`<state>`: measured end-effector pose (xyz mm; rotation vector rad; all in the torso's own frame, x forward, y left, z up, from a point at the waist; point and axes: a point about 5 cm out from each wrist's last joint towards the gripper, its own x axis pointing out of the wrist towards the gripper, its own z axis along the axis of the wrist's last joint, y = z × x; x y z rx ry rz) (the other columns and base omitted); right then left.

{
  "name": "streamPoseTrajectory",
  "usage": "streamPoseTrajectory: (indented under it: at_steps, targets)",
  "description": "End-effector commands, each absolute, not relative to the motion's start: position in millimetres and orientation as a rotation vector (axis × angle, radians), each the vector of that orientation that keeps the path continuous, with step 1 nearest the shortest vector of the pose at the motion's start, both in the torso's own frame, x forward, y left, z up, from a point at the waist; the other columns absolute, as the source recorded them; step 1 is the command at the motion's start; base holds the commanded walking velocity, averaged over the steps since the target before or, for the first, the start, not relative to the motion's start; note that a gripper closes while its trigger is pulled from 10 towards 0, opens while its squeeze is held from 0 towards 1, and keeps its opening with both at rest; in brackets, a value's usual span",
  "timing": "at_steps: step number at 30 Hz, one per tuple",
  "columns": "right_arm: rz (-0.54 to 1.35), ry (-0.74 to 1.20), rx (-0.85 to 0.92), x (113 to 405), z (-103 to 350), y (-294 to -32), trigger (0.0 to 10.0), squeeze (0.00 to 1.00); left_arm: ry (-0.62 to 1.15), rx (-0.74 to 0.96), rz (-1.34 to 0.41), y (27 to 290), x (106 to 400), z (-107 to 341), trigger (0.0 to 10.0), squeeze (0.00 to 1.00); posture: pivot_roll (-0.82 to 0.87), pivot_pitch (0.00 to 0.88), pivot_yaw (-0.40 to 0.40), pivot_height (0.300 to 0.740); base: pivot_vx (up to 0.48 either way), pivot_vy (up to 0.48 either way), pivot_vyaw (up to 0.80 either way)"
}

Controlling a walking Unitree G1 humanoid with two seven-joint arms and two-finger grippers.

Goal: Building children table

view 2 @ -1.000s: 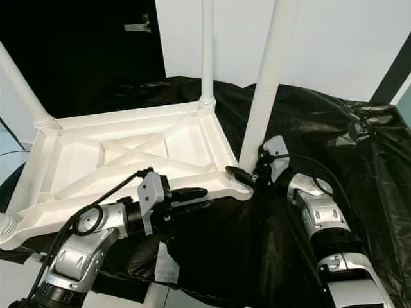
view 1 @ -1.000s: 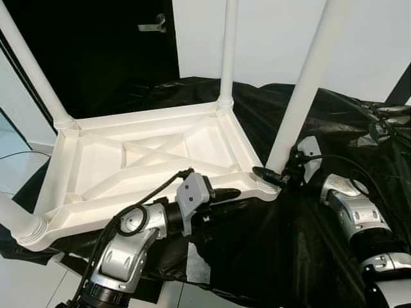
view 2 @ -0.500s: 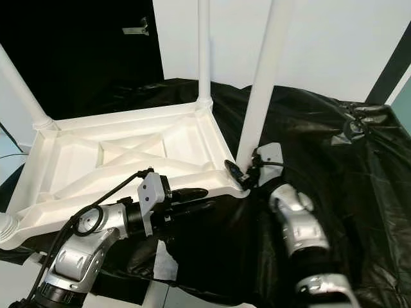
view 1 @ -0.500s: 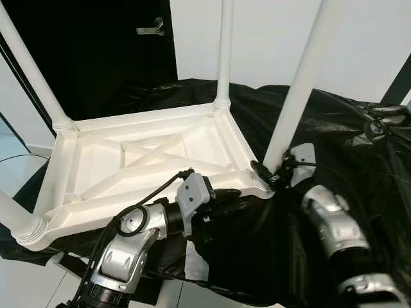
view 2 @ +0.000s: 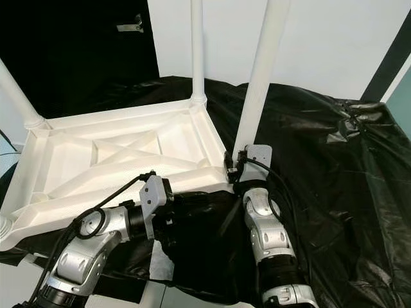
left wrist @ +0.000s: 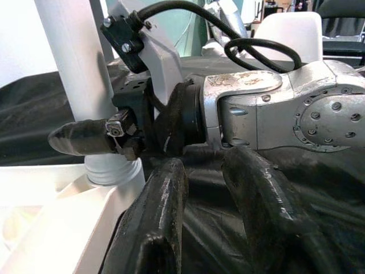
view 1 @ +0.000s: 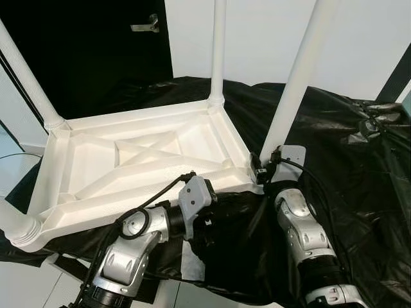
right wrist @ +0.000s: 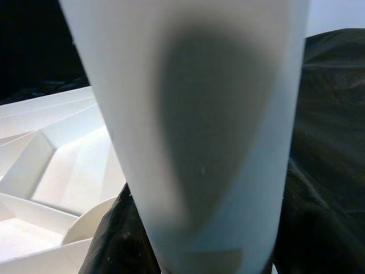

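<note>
The upturned white plastic children's table (view 1: 148, 157) lies on black plastic sheeting (view 1: 347, 167), the right gripper (left wrist: 91, 138) pinching the near-right white leg (view 1: 295, 83) at its base, while the left wrist view shows the left gripper (left wrist: 214, 214) spread beside that corner.

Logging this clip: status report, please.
Right gripper at near-right leg base. Left gripper open, just below the upturned white table edge, above black sheet. Nothing obstructing.

A white plastic children's table (view 1: 141, 160) lies upside down on black sheeting, ribbed underside up, its legs (view 1: 298, 80) standing upright.
</note>
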<state>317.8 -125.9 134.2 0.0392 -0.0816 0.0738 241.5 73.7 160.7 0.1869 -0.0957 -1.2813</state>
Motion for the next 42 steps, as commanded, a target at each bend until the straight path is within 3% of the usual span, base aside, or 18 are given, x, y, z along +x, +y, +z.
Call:
streamPoseTrajectory:
  at_steps: [1, 2, 3, 4, 11, 12, 17, 21, 22, 32, 42]
  targets:
    - [0.065, -0.104, 0.099, 317, 141, -124, 0.0, 0.0, -0.107, 0.191, -1.227, 72, 243, 162, 10.0, 0.0, -0.02, 0.0, -0.026, 0.74, 0.0, 0.0, 0.0]
    - [0.065, -0.104, 0.099, 317, 141, -124, 0.0, 0.0, -0.107, 0.191, -1.227, 72, 243, 162, 10.0, 0.0, -0.02, 0.0, -0.026, 0.74, 0.0, 0.0, 0.0]
    - [0.061, -0.114, 0.095, 317, 143, -124, 8.7, 0.0, -0.107, 0.195, -1.226, 72, 244, 162, 10.0, 0.0, -0.02, 0.0, -0.027, 0.74, 0.0, 0.0, 0.0]
    - [0.059, -0.129, 0.105, 316, 146, -126, 10.0, 0.0, -0.108, 0.197, -1.217, 73, 246, 162, 10.0, 0.0, -0.02, 0.0, -0.027, 0.74, 0.0, 0.0, 0.0]
    - [0.063, -0.136, 0.102, 314, 148, -129, 10.0, 0.0, -0.109, 0.189, -1.215, 72, 244, 162, 10.0, 0.0, -0.02, 0.0, -0.031, 0.74, 0.0, 0.0, 0.0]
    - [0.076, -0.145, 0.109, 313, 149, -131, 10.0, 1.0, -0.108, 0.187, -1.215, 72, 243, 162, 10.0, 0.0, -0.02, 0.0, -0.032, 0.74, 0.0, 0.0, 0.0]
    - [0.283, -0.184, 0.135, 307, 160, -134, 10.0, 1.0, -0.11, 0.184, -1.208, 75, 243, 163, 10.0, 0.0, -0.02, 0.0, -0.035, 0.74, 0.0, 0.0, 0.0]
    - [0.32, -0.186, 0.128, 306, 161, -136, 10.0, 1.0, -0.11, 0.183, -1.206, 76, 244, 163, 10.0, 0.0, -0.02, 0.0, -0.035, 0.74, 0.0, 0.0, 0.0]
    - [0.438, -0.161, 0.07, 304, 159, -146, 10.0, 0.0, -0.112, 0.183, -1.2, 77, 245, 164, 10.0, 0.0, -0.02, 0.0, -0.033, 0.74, 0.0, 0.0, 0.0]
    - [0.678, -0.072, -0.025, 307, 151, -159, 10.0, 0.0, -0.11, 0.187, -1.192, 81, 246, 165, 10.0, 0.0, -0.01, 0.0, -0.027, 0.74, 0.0, 0.0, 0.0]
    - [0.845, 0.026, -0.186, 338, 150, -163, 10.0, 0.0, -0.13, 0.2, -1.181, 79, 254, 168, 10.0, 0.0, 0.0, 0.0, -0.02, 0.74, 0.0, 0.0, 0.0]
